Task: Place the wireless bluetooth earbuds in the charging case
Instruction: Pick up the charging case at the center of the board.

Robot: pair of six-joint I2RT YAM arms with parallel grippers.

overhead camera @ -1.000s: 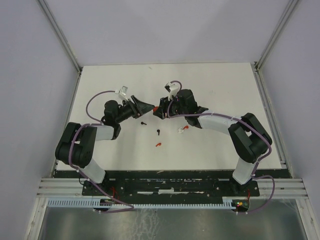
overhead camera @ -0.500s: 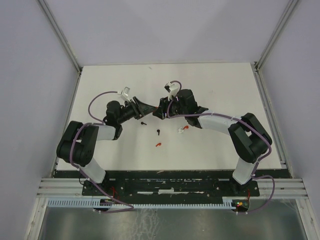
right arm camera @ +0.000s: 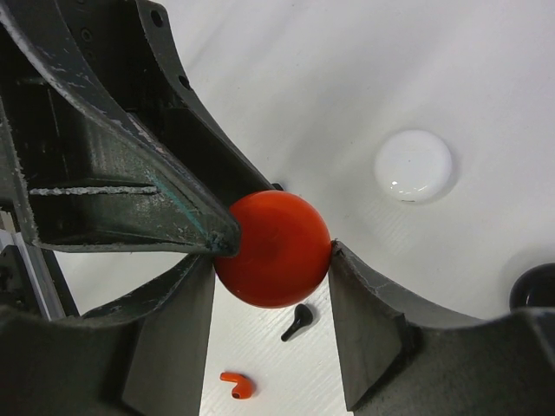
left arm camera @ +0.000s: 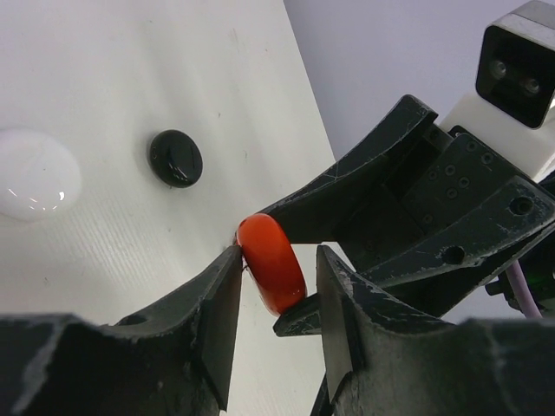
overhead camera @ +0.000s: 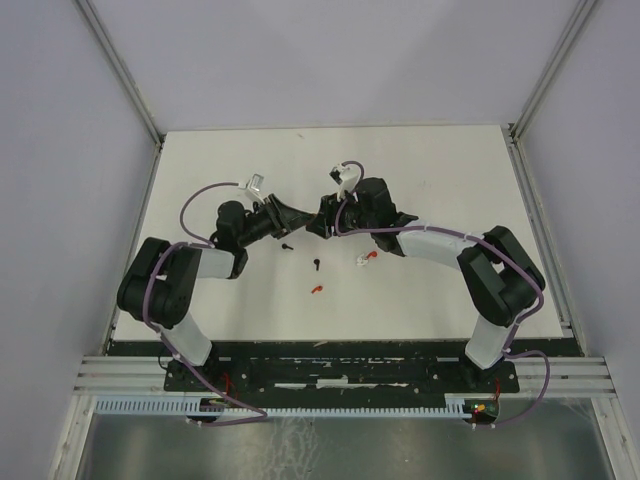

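Note:
A red round charging case point(right arm camera: 273, 238) is gripped by its edges between my right gripper's point(right arm camera: 273, 260) fingers, a little above the table. My left gripper point(left arm camera: 277, 260) stands around the same case point(left arm camera: 271, 263); one finger touches its face, the other is a small gap away. In the top view both grippers meet at the middle of the table, left point(overhead camera: 298, 215) and right point(overhead camera: 320, 222). On the table lie a black earbud point(right arm camera: 297, 321), a red earbud point(right arm camera: 236, 384), another black earbud point(overhead camera: 287, 245) and a white and a red one point(overhead camera: 365, 259) side by side.
A white round case point(right arm camera: 414, 166) and a black round disc point(left arm camera: 176, 158) lie on the white table point(overhead camera: 440, 180) beyond the grippers. The white one also shows in the left wrist view point(left arm camera: 35, 173). Grey walls surround the table.
My left gripper has crept right and closer to the red case. My right gripper has held almost still.

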